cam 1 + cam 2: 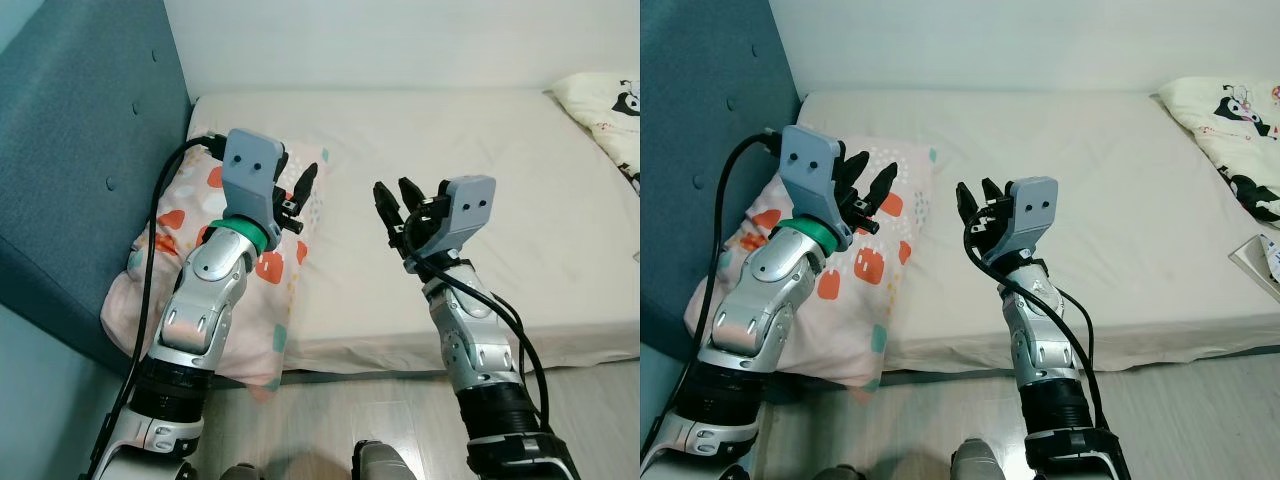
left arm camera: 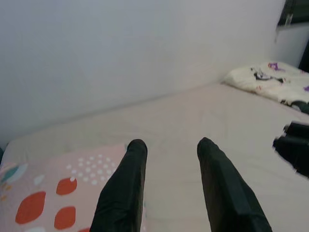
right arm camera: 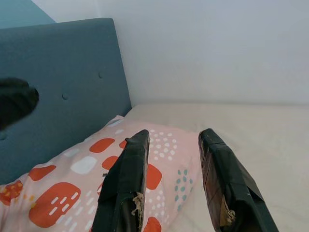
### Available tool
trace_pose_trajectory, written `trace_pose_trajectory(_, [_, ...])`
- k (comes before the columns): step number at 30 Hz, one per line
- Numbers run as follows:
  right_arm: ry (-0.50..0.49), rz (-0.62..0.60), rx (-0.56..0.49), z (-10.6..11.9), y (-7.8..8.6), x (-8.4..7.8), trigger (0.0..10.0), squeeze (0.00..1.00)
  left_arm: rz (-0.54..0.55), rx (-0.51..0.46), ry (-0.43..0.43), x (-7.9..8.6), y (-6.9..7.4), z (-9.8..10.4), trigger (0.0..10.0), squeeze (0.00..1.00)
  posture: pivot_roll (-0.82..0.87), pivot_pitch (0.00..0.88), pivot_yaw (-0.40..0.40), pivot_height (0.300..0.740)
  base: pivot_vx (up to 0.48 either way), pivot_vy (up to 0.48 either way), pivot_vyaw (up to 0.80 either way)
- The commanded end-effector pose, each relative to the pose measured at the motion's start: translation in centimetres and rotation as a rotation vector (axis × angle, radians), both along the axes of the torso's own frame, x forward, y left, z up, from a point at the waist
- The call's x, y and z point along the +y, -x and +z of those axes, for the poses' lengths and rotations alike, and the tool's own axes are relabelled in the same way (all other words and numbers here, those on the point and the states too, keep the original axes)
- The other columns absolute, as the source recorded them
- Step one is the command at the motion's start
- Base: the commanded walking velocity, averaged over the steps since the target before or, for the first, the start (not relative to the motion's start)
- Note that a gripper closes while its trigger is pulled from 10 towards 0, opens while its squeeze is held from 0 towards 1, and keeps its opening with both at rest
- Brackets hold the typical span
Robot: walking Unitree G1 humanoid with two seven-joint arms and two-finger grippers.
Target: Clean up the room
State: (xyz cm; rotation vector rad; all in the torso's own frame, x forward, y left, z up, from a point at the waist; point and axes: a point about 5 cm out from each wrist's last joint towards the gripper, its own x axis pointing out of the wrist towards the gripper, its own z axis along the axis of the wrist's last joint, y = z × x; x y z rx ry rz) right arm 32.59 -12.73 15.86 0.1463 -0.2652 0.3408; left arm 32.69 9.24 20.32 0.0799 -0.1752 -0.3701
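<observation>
pink pillow with red, white and teal blotches [image 1: 280, 262] lies at the left near corner of the cream mattress bed [image 1: 450, 170], against the blue padded headboard [image 1: 90, 150] and sagging a little over the near edge. in the left eye view the left pincer [image 1: 296, 190] hovers over this pillow with its fingers spread, pinching nothing; the right pincer [image 1: 396, 205] hangs above bare mattress, also spread and empty. a second cream pillow with black cartoon prints [image 1: 610, 110] sits at the far right corner. the right eye view adds a flat pale object [image 1: 1262, 262] at the right edge, too cut off to name. the left wrist view looks across the mattress toward the cartoon pillow. the right wrist view looks toward the pink pillow and headboard. i judge the tidying barely begun: the pink pillow looks unstraightened. no containers can be seen.
</observation>
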Motion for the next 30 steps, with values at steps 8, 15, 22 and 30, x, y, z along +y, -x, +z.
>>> trace_pose_trajectory(8, [-0.006,-0.003,0.02,-0.61,0.29,-0.08,10.0,0.0,-0.01,-0.007,-0.024,-0.46,0.07,-0.5,10.0,0.0,-0.03,0.023,-0.014,0.74,0.0,-0.133,0.0])
trace_pose_trajectory(15, [-0.01,-0.002,0.028,-0.84,0.47,0.06,10.0,0.0,-0.007,-0.013,-0.018,-0.52,0.06,-0.59,10.0,0.0,-0.03,0.032,-0.013,0.74,0.0,-0.399,0.0])
trace_pose_trajectory(22, [-0.016,0.007,0.034,-0.96,0.72,0.45,10.0,0.0,0.004,-0.009,-0.014,-0.48,-0.05,-0.72,10.0,0.0,-0.03,0.041,-0.01,0.74,0.0,-0.358,0.0])
trace_pose_trajectory(30, [-0.039,0.01,0.042,-0.86,0.69,0.54,10.0,0.0,0.02,0.001,-0.018,-0.34,-0.23,-0.99,10.0,0.0,-0.03,0.044,-0.007,0.74,0.0,-0.354,0.15])
